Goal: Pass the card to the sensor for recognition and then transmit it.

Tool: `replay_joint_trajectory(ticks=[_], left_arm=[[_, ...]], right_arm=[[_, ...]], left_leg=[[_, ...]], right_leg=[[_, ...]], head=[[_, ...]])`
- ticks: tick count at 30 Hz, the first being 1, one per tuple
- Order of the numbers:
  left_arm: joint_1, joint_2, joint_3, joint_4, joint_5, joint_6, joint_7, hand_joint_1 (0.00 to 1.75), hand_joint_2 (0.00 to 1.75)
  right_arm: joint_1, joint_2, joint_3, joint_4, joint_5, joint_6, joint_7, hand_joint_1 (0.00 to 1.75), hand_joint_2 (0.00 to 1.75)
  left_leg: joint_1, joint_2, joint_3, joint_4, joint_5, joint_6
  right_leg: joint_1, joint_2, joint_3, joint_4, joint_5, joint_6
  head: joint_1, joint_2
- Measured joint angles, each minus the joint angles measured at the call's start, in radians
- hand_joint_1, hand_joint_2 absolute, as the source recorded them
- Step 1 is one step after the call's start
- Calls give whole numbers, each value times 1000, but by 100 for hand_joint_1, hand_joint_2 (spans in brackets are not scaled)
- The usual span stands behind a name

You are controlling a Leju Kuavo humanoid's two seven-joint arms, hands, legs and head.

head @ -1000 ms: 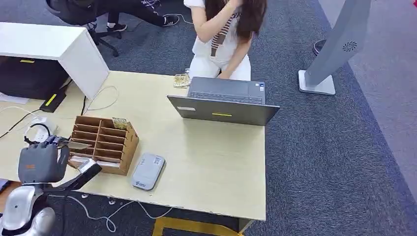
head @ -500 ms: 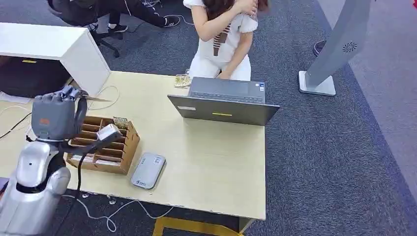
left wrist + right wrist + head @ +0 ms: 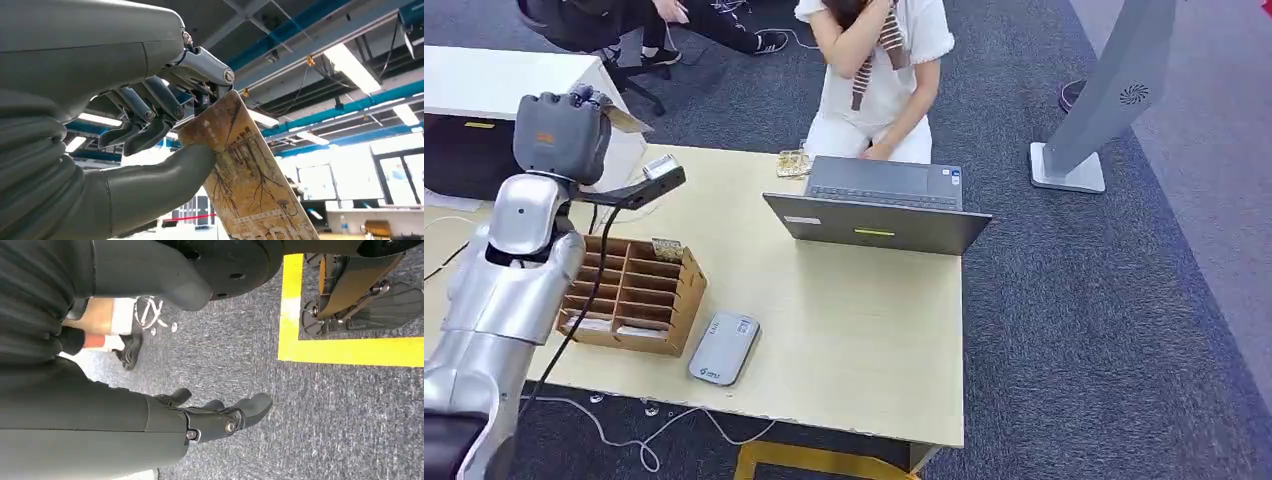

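Observation:
My left hand [image 3: 561, 134] is raised high above the back left of the table and pinches a tan printed card [image 3: 625, 118] between thumb and fingers. In the left wrist view the card [image 3: 247, 175] stands out from the hand [image 3: 150, 120] against the ceiling. The grey card sensor [image 3: 723, 348] lies flat on the table near its front edge, well below and to the right of the held card. My right hand [image 3: 220, 417] hangs by the floor, holding nothing, fingers slightly curled and apart.
A wooden compartment box [image 3: 633, 294] with more cards sits left of the sensor. An open laptop [image 3: 880, 208] stands at the table's [image 3: 854, 330] far side, with a person [image 3: 879, 70] behind it. Cables run along the left; a white cabinet [image 3: 504, 85] stands at back left.
My left arm has lifted the card from the wooden box up and back, from table height to well above the table. The person behind the laptop shifted their arms.

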Motion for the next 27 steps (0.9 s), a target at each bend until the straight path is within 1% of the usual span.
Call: replay_joint_trajectory(ticks=[4,9,11,21,27], left_arm=[[-25,-11,-10,52,0,7,2,175,175],[-36,-29,-23,114,6,44,3,175,175],[-37,-35,-26,131,6,47,3,175,175],[-38,-53,-26,175,20,82,3,175,175],[-35,-47,-26,191,29,97,-3,175,175]], right_arm=[[0,0,0,0,-1,0,0,0,175],[0,0,0,0,-3,0,0,0,175],[0,-1,0,0,-3,0,0,0,175],[0,-1,0,0,2,-3,-3,0,175],[0,-1,0,0,4,-3,-3,0,175]], left_leg=[[0,0,0,0,0,0],[0,0,0,0,0,0],[0,0,0,0,0,0],[0,0,-1,0,0,0],[0,0,-1,0,0,0]], right_leg=[[0,0,-1,0,0,0],[0,0,-1,0,0,0],[0,0,-1,0,0,0],[0,0,-1,0,0,0],[0,0,-1,0,0,0]], head=[[0,0],[0,0],[0,0],[0,0],[0,0]])
